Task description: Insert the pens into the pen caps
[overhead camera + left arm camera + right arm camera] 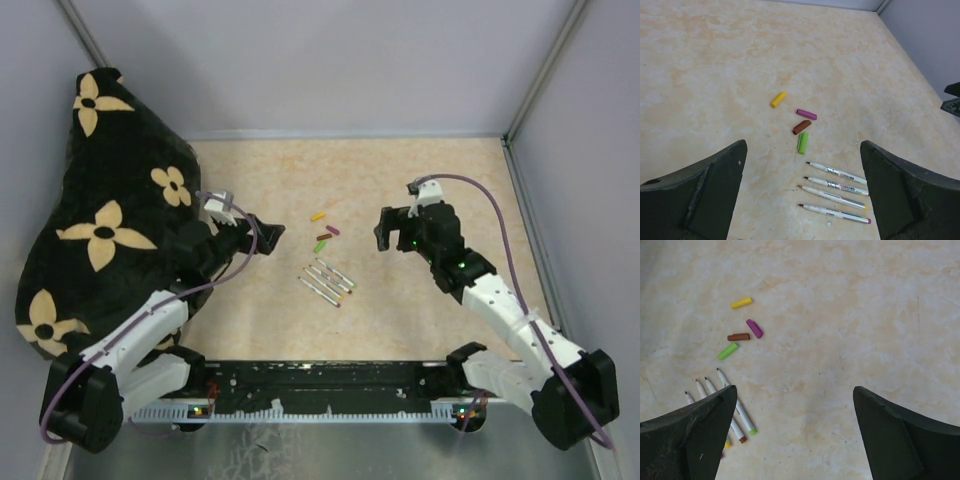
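My left gripper (pixel 268 236) hung above the desk (pixel 430 310) just left of the work, its jaws spread wide and holding nothing. To its right, near the middle of the desk, the four pens (pixel 328 279) lay side by side in a slanted row, all bare-tipped and uncapped. Just beyond them, a little farther from my bases, sat the loose caps: the green cap (pixel 321 245) nearest the pens, then the dark red cap (pixel 324 237), the magenta cap (pixel 333 229) and the yellow cap (pixel 318 215) farthest out, each lying on its side and apart from the others. On the far side of that cluster my right gripper (pixel 383 232) also hovered with its jaws spread and empty. I judged that no step of the capping had begun; I was only at the approach. The next move, as I saw it, called for one arm to come down on a pen and pinch its thin barrel off the desk, and the other to pick up the matching cap, with the cap's open end turned toward the pen tip.
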